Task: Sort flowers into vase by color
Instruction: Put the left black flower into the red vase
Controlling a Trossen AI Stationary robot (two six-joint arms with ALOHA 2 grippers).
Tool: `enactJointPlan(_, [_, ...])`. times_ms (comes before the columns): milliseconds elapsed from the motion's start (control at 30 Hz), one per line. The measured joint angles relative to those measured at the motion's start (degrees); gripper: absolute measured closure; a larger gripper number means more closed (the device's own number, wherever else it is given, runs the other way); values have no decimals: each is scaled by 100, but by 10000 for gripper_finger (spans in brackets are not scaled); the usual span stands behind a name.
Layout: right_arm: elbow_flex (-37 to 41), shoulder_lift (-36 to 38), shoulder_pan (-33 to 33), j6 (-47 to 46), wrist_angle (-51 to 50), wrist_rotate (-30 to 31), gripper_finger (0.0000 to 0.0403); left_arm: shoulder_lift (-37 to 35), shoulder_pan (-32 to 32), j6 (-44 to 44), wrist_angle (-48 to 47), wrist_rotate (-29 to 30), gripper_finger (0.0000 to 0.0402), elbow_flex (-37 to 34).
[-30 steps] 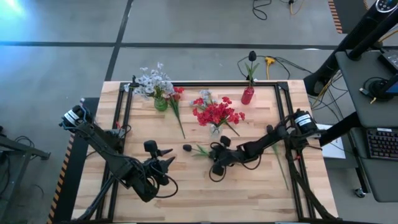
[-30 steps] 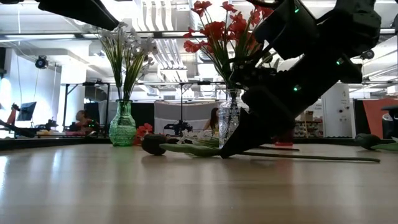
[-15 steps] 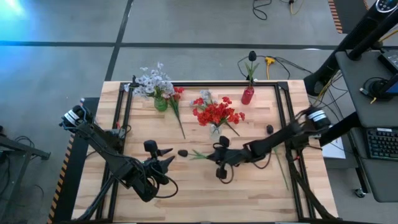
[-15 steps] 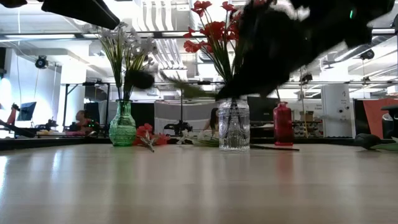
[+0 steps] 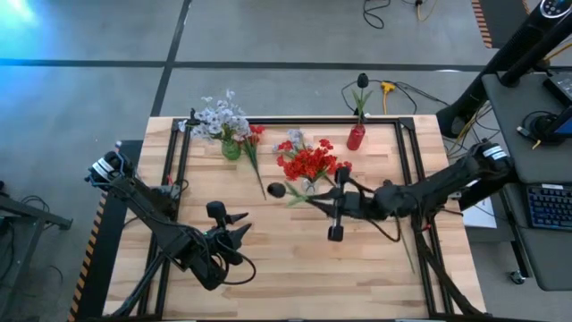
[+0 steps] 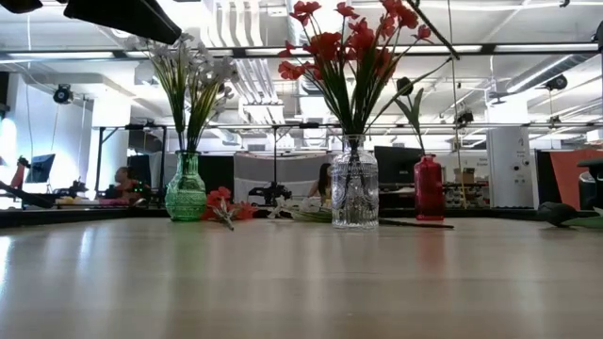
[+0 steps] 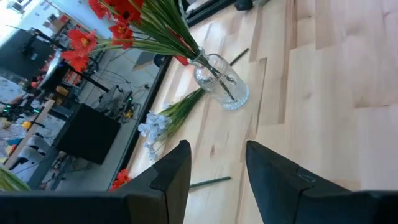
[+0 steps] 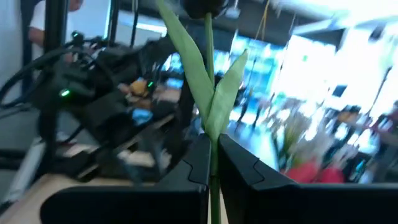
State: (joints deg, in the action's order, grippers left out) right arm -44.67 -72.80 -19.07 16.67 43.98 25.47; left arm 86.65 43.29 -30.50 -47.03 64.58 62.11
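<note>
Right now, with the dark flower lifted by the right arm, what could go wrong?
1. The right claw pinches only the thin stem of the dark flower; it may twist or slip.
2. The flower hangs close to the clear vase of red flowers; swinging it might knock that vase.
3. The red vase stands at the table's far edge, easy to tip while inserting.

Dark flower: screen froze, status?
Right gripper shut on dark flower, lifted by clear vase. Left gripper idle, open, near table front. Nothing blocking.
</note>
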Motion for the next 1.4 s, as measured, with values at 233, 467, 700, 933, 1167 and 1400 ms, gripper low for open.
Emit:
enactJointPlan(233, [11,46,215,1578,1630,18,390,-2,0,0,6,238,265,0])
enactJointPlan(467, [11,361,225,3052,2466,1083,391,-2,0,-17,8,238,265,0])
enactJointPlan(700, [125,370,419,4360,3348,1753,391,-2,0,83,9,385,265,0])
enactJointPlan(933, [652,418,1463,3925,3908,1435,391,-4,0,85,9,535,265,0])
enactJointPlan(1167, [925,482,2818,3070,3901,1285,391,-4,-7,83,11,542,265,0])
enactJointPlan(1400, [1159,494,3950,2111,3895,266,391,-7,-55,-3,10,550,265,0])
